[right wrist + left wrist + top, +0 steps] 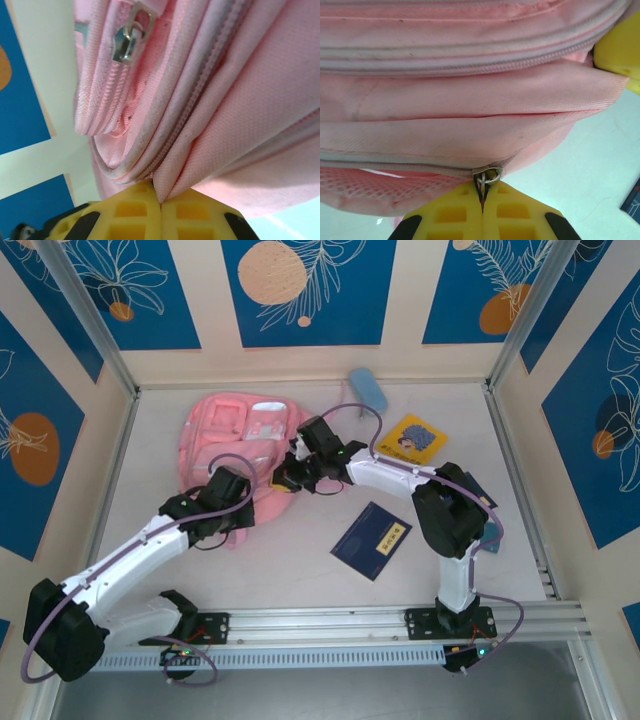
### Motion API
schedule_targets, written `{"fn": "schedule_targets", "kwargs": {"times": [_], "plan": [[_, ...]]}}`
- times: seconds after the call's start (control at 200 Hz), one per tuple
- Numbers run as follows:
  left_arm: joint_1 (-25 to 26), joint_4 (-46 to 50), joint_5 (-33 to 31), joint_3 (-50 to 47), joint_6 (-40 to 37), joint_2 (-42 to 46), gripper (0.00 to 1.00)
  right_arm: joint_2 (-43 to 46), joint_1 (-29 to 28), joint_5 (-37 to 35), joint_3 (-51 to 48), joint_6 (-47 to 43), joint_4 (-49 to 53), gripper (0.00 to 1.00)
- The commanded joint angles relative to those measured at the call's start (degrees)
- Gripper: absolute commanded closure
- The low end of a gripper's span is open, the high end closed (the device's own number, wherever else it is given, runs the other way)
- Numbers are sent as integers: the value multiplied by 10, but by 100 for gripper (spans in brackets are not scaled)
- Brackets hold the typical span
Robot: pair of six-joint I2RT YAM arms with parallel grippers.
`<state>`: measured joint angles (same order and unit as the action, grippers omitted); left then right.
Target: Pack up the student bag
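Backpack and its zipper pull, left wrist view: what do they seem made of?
Backpack: looks like woven synthetic cloth, matte pink. Fine weave lines and soft folds show, with open mesh at the lower left. Zipper pull: probably metal, silvery and glossy, catching bright highlights.

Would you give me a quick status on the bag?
Left gripper shut on zipper pull. Right gripper shut on bag fabric. Blue booklet lies apart.

A: Enclosure?
B: Cream walls (405, 290), blue panels (350, 300) with white leaf outlines and orange discs. Aluminium posts (85, 315) at both back corners.
A: Work surface?
B: Pale matte tabletop (300, 580); slotted metal rail (330, 620) along the near edge. Light even, shadows soft.
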<state>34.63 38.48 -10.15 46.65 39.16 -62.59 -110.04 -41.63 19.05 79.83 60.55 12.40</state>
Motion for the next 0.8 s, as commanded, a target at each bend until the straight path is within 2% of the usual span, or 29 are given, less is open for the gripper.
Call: {"fn": "schedule_targets", "kwargs": {"times": [0.0, 0.325, 0.58, 0.675, 0.755, 0.795], "plan": [[-4, 70, -35, 24, -28, -12, 100, 27, 9, -28, -22, -19, 19, 100], [-53, 88, -53, 16, -67, -27, 100, 80, 51, -71, -87, -55, 48, 100], [-85, 12, 23, -13, -108, -37, 100, 101, 102, -42, -116, -89, 52, 100], [-84, -28, 77, -15, -134, -34, 100, 116, 108, -41, -115, -94, 60, 86], [-77, -56, 125, -13, -155, -24, 100, 138, 110, -60, -118, -84, 77, 68], [-69, -70, 149, -13, -163, -18, 100, 150, 111, -72, -120, -77, 87, 62]]}}
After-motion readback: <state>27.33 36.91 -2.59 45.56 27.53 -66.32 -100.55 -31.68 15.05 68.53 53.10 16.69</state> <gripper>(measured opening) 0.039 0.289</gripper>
